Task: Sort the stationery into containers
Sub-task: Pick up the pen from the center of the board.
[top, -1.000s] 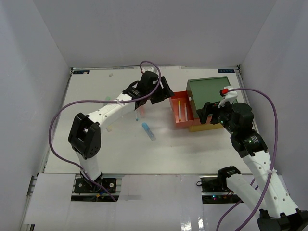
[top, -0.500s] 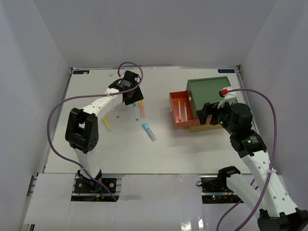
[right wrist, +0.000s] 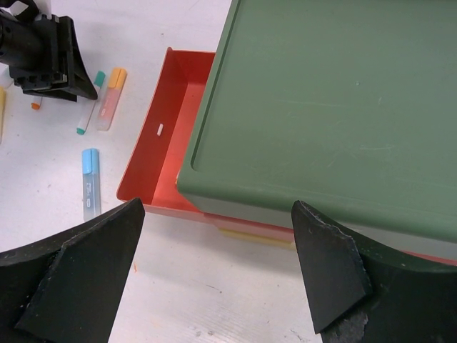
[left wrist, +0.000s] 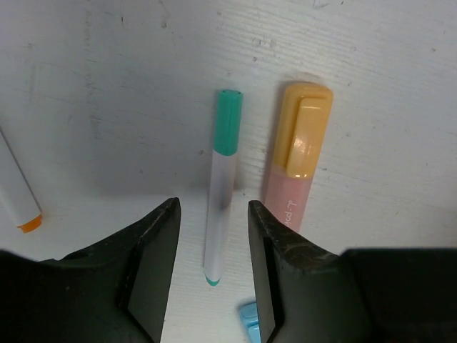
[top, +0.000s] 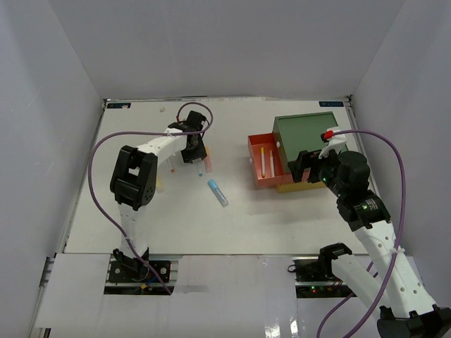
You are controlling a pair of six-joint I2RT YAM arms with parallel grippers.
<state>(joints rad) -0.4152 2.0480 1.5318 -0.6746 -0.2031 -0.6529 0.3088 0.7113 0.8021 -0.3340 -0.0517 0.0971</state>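
Since the earlier frames the left arm has been swung away from the drawers, towards 10 o'clock on the table, and lowered over the loose stationery. The left gripper is held partly open with nothing gripped. Its jaws stand either side of the teal-capped pen, which lies flat on the table with its cap towards 12 o'clock.

At 3 o'clock of that pen, just beside it, an orange-capped highlighter is seen, and at 9 o'clock an orange-tipped pen. The right gripper is spread wide and empty, and hovers near the stack at 2 o'clock.

The step in hand is judged to be a pick of the teal-capped pen. Next the jaws must be closed on it alone, and the highlighter so close by could be nudged.

Five loose pieces are counted: these three, a blue highlighter and what looks like a yellow stick by the arm. Three drawers are stacked: green drawer, red drawer pulled out, and yellow drawer. Two sticks are seen in the red one
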